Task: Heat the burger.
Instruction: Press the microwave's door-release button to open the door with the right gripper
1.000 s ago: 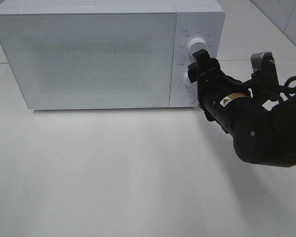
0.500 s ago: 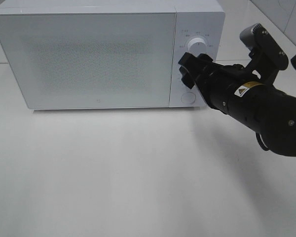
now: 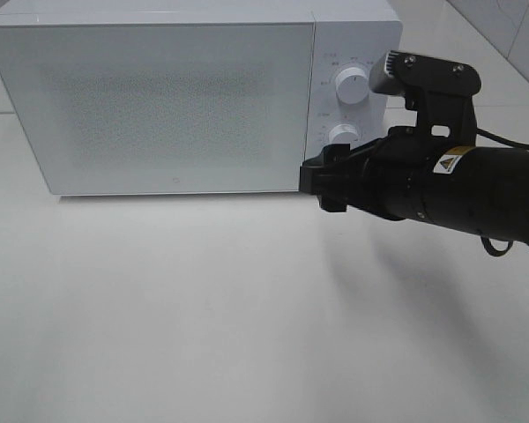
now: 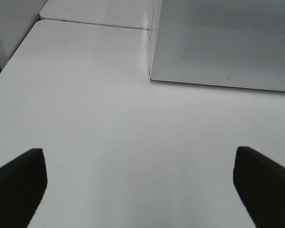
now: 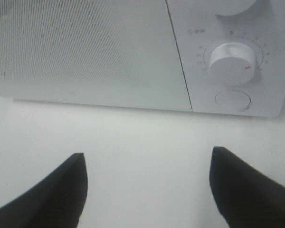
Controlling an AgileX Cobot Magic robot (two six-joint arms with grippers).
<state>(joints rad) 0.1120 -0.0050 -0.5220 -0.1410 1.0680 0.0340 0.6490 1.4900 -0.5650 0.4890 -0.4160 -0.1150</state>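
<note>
Looks like a lab test station to me, white microwave (image 3: 159, 97) on a plain white bench (image 3: 203, 308), pale tiles (image 3: 511, 22) behind, my black robot arm (image 3: 476, 185) alongside.

All three views toward microwave (image 3: 159, 106) (wrists nearer)

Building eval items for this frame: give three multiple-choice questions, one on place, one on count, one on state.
1. Where is the right gripper relative to the microwave?
A) on top
B) low in front, by the panel
C) behind it
2. How many knobs are on the panel?
A) one
B) two
C) four
3. The door is
A) wide open
B) ajar
C) shut

1 B: its tips sit before the panel's lower part.
2 B: one knob sits above the other.
3 C: the door lies flush with the front.
</note>
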